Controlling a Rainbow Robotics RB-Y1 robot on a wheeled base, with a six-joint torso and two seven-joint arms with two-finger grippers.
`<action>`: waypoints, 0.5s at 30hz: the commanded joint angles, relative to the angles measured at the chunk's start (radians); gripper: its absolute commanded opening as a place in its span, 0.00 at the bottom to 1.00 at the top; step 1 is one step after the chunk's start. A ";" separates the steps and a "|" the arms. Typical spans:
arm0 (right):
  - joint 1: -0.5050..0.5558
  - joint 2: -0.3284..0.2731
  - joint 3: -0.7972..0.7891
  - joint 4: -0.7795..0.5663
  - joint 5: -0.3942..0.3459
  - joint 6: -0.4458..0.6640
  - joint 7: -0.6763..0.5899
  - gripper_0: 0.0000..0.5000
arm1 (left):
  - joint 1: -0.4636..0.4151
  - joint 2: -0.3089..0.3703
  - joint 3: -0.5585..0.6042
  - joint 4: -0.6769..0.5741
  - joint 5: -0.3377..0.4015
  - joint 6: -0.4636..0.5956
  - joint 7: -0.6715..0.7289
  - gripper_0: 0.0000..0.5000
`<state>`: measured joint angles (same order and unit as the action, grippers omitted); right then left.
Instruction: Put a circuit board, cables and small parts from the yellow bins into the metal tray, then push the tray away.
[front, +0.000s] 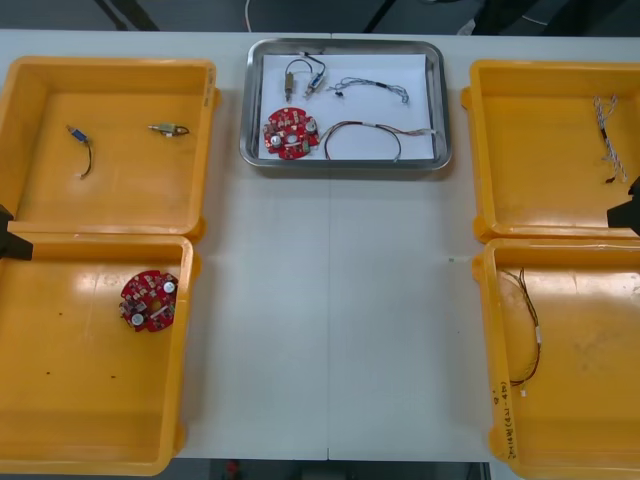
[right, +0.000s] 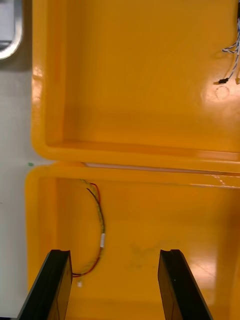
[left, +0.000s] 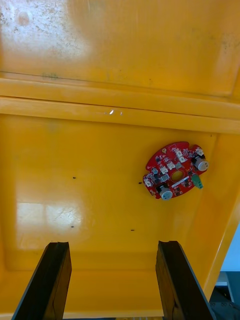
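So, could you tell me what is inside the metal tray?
Inside the metal tray: a round red circuit board, a twisted blue and white cable, a red and yellow cable, a black cable and a small metal part. Anything beneath the board is hidden.

Tray (front: 345, 44) sits far middle of the table (front: 330, 320), board (front: 291, 133) and cables (front: 365, 135) in it, two bins (front: 205, 150) on each side.

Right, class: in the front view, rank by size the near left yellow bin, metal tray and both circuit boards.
Largest: near left yellow bin
metal tray
tray's circuit board and bin's circuit board: alike
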<state>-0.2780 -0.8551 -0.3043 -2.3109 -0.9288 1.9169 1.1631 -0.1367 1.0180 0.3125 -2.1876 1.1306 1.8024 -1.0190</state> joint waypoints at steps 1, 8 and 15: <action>0.072 -0.039 -0.059 0.010 0.027 0.003 0.033 1.00 | 0.016 0.045 0.031 -0.021 0.008 -0.009 -0.079 1.00; 0.123 -0.038 -0.065 0.077 0.001 0.003 0.032 1.00 | 0.016 0.045 0.031 -0.021 0.008 -0.009 -0.079 1.00; 0.158 -0.036 -0.081 0.107 -0.018 0.003 0.040 1.00 | 0.016 0.045 0.031 -0.021 0.008 -0.009 -0.079 1.00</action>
<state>-0.1518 -0.8551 -0.3447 -2.2015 -0.9344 1.9169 1.2040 -0.1367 1.0180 0.3125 -2.1877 1.1307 1.8024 -1.0190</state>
